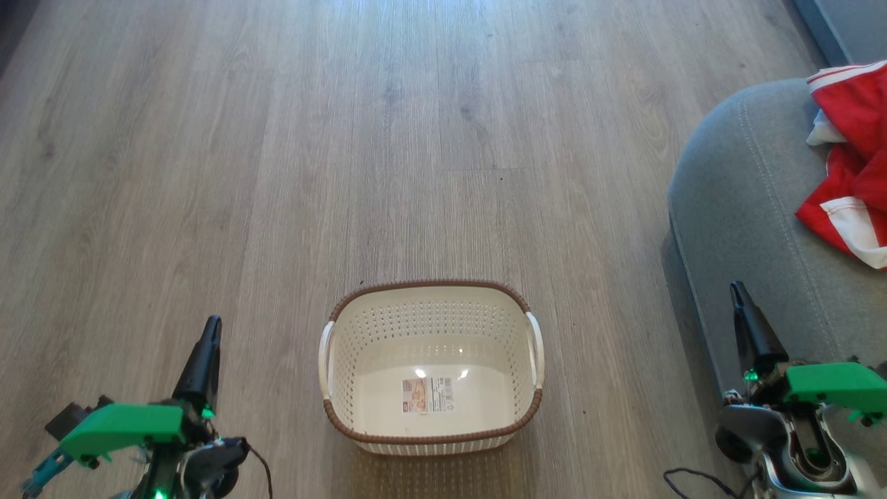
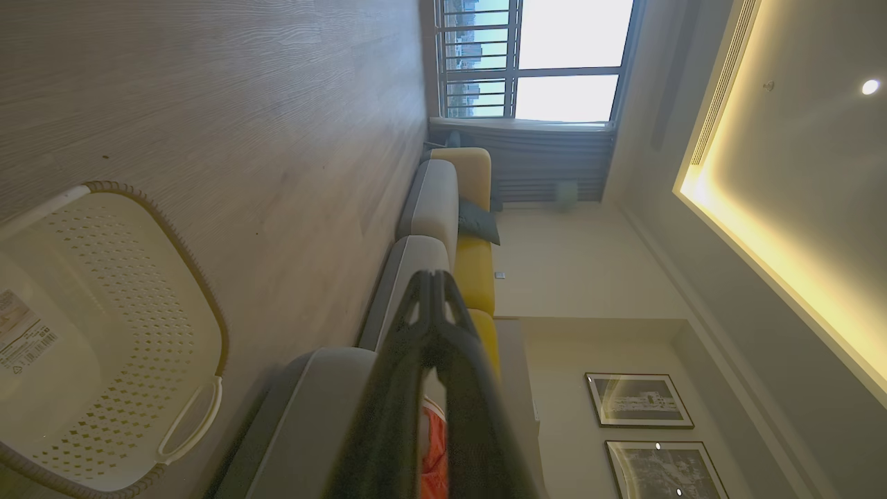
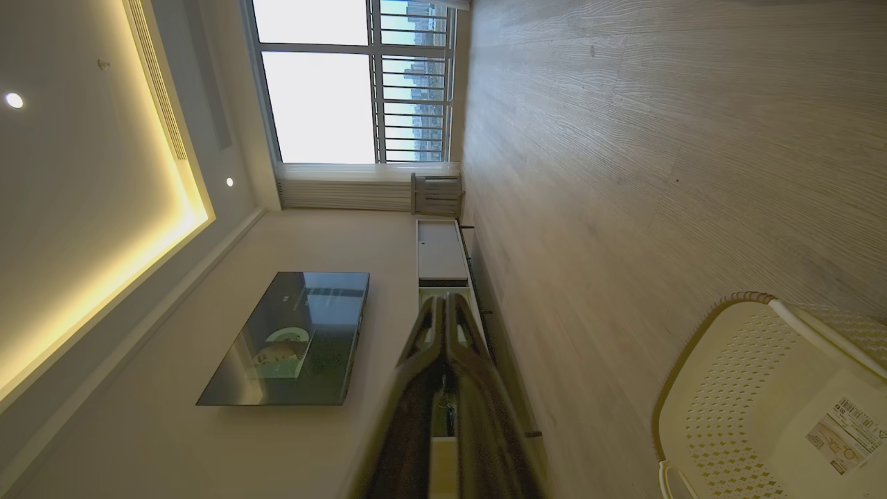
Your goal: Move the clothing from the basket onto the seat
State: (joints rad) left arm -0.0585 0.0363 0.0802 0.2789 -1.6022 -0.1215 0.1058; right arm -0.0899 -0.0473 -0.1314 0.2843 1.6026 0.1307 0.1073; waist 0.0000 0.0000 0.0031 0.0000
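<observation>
The cream basket point(image 1: 346, 326) with a brown rim stands on the wood floor in the lower middle of the head view, holding nothing but a label on its bottom. Red clothing point(image 1: 856, 166) with white stripes lies on the grey seat point(image 1: 741, 208) at the right edge. My left gripper point(image 1: 211, 329) is shut at the lower left, well left of the basket. Over the seat's front edge at the lower right, my right gripper point(image 1: 736, 291) is shut with nothing in it. The basket point(image 2: 104, 333) also shows at the left in the left wrist view, with the left gripper point(image 2: 433, 277) shut, and again as the basket point(image 3: 748, 402) in the right wrist view beside the shut right gripper point(image 3: 447, 301).
Pale wood floor point(image 1: 416, 138) stretches ahead of the basket. The left wrist view shows a grey and yellow sofa point(image 2: 443, 215) running toward a window, with a sliver of red fabric point(image 2: 433, 450) between the fingers. The right wrist view shows a wall television point(image 3: 291, 339) and a low cabinet point(image 3: 440, 249).
</observation>
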